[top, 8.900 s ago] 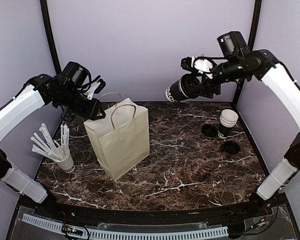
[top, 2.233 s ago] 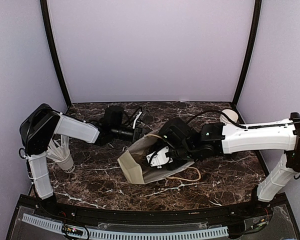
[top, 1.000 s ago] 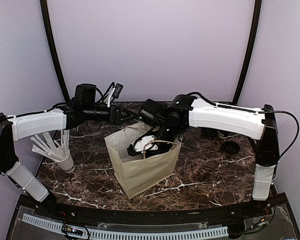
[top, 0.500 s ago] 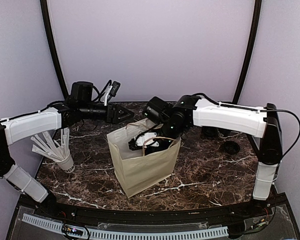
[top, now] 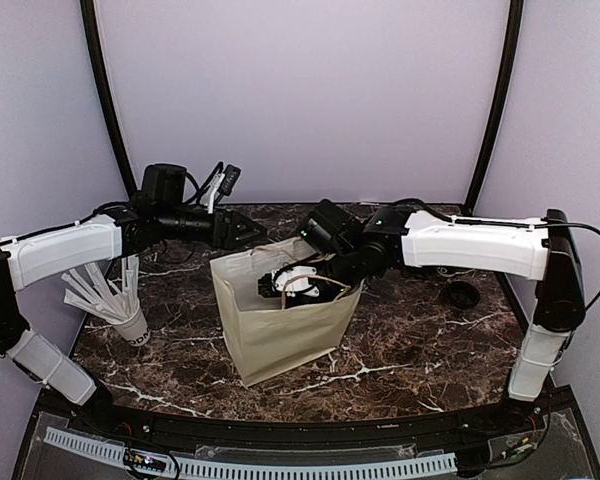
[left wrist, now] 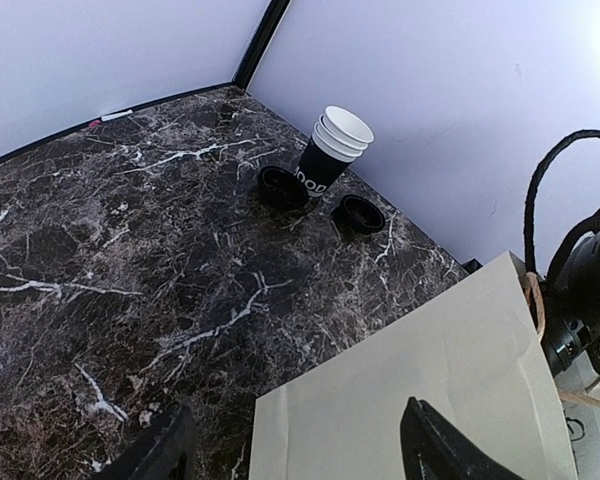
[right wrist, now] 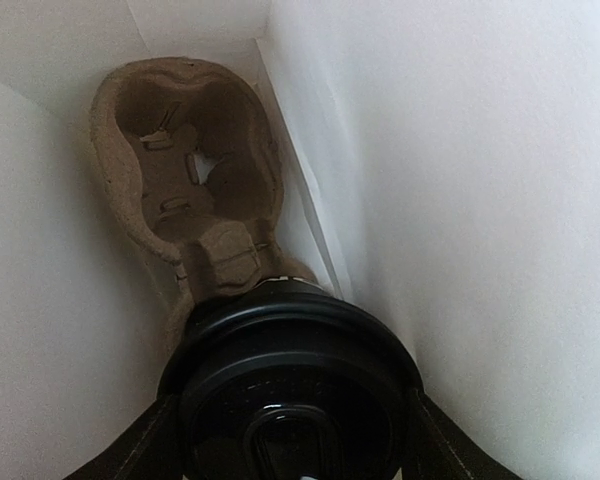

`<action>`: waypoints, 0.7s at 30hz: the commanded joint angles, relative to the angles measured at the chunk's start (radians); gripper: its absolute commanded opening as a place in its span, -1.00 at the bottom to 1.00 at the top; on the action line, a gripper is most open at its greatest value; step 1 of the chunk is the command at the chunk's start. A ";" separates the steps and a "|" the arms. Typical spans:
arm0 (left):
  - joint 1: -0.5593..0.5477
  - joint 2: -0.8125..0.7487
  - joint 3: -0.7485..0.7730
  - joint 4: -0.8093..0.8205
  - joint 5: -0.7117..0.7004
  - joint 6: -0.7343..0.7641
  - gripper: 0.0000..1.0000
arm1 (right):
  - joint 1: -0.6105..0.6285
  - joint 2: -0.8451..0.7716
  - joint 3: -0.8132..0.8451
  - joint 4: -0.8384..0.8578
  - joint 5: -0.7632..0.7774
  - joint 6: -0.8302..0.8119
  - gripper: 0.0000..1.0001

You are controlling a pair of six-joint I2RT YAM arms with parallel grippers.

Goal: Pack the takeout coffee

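The takeout coffee cup, seen by its round black lid [right wrist: 290, 390], sits between the fingers of my right gripper [right wrist: 292, 430], which is shut on it inside the cream paper bag [top: 280, 335]. Just beyond the lid, the tan two-hole pulp tray [right wrist: 180, 170] lies in the bag's corner. From above, the right gripper [top: 298, 285] reaches down through the bag's mouth. My left gripper [top: 248, 237] hovers at the bag's back left rim. In the left wrist view it [left wrist: 300, 450] stands open, with the bag's wall [left wrist: 430, 380] below and between its fingers.
A stack of paper cups [left wrist: 330, 150] with two loose black lids [left wrist: 282, 187] beside it stands at the back right. A white cup of paper-wrapped sticks [top: 130, 325] is at the left. The bag's handles drape over the right gripper.
My right arm has sunk lower, carrying the cup deeper into the bag. The bag has shifted slightly. The left gripper has stayed by the rim.
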 commanded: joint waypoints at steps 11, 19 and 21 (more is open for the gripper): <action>0.009 -0.150 0.111 -0.220 -0.098 0.138 0.52 | 0.000 0.155 -0.052 -0.004 0.024 0.080 -0.36; 0.009 -0.184 0.117 -0.254 -0.124 0.165 0.53 | -0.001 0.208 -0.001 -0.118 -0.031 0.051 -0.35; 0.011 -0.188 0.126 -0.272 -0.132 0.177 0.54 | -0.001 0.225 0.022 -0.152 -0.049 0.044 -0.36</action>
